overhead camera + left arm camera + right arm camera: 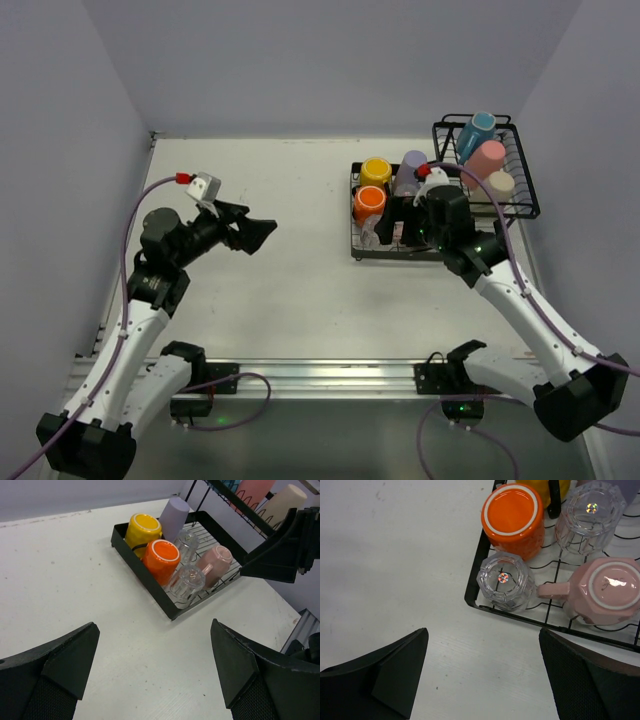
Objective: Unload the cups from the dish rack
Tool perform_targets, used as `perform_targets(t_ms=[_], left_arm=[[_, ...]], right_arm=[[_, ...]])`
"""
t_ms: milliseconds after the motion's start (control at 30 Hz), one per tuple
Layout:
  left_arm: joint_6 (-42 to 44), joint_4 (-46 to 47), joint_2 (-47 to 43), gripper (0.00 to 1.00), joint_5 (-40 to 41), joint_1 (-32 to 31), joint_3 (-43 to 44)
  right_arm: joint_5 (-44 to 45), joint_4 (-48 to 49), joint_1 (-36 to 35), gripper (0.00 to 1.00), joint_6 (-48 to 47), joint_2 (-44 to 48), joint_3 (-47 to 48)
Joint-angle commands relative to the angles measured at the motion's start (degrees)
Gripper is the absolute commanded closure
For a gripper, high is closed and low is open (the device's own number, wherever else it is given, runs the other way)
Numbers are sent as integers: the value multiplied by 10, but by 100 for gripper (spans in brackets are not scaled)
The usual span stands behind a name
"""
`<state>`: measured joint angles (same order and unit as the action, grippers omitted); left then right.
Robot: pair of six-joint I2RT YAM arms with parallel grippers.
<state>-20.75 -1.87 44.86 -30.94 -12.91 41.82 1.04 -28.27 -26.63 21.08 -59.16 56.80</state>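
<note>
The black wire dish rack (355, 238) stands at the back right, a flat tray with a raised basket (525, 205) behind it. On the tray, upside down, are an orange mug (512, 512), a yellow mug (142, 530), a lavender tumbler (175, 517), a pale pink mug (607, 590) and two clear glasses (505, 580) (590, 515). A blue mug (478, 133), a salmon-pink tumbler (487, 158) and a pale cup (498, 185) lie in the basket. My right gripper (482, 672) hovers open over the tray's front edge, near a glass. My left gripper (155, 665) is open, well left of the rack.
Grey walls close in the white table (280, 290) on three sides. The rack's raised basket sits close to the right wall. A metal rail (320, 375) with the arm bases runs along the near edge.
</note>
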Motion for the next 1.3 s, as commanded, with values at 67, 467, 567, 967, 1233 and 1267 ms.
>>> perform_targets(t_ms=[67,467,567,967,1233,1267], left_arm=[[4,-23,13,0,7,-2,5],[17,-43,7,0,35,-7,4],[17,-44,7,0,36,-8,4],[13,-44,13,0,39,-9,4],[12,-41,22,0,33,-9,3],[10,-41,23,0,26,-10,4]], right_arm=[[49,-3,-32,5,-17,-69,45],[100,15,-38,9,-24,-233,110],[107,20,-39,10,-23,-250,112],[132,30,-38,17,-24,-325,130],[158,47,-38,20,-29,-351,132],[157,48,-37,24,-30,-352,132]])
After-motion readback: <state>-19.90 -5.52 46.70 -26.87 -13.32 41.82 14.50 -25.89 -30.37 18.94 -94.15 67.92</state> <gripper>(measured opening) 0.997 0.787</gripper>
